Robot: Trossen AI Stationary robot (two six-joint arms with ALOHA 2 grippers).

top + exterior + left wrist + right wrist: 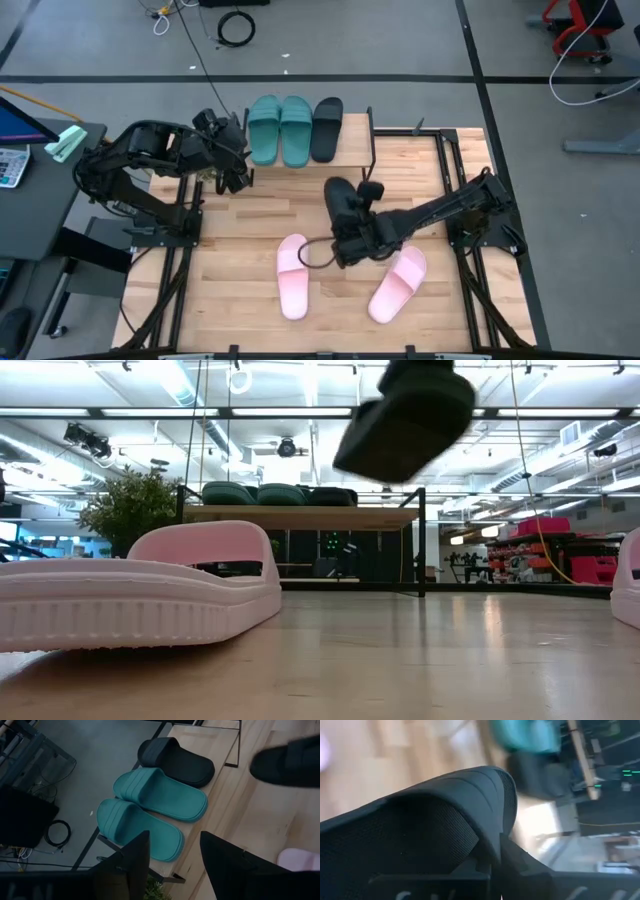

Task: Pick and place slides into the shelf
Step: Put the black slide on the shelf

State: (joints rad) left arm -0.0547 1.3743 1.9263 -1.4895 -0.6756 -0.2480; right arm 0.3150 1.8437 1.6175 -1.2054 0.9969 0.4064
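Now the right gripper point(345, 250) is clamped on a light, bendy black slide point(345, 200) by its strap; the left gripper point(172, 862) gapes empty.

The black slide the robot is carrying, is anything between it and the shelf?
Nothing visible. The right gripper holds the black slide up over bare table; the shelf has free board beside the other black slide.
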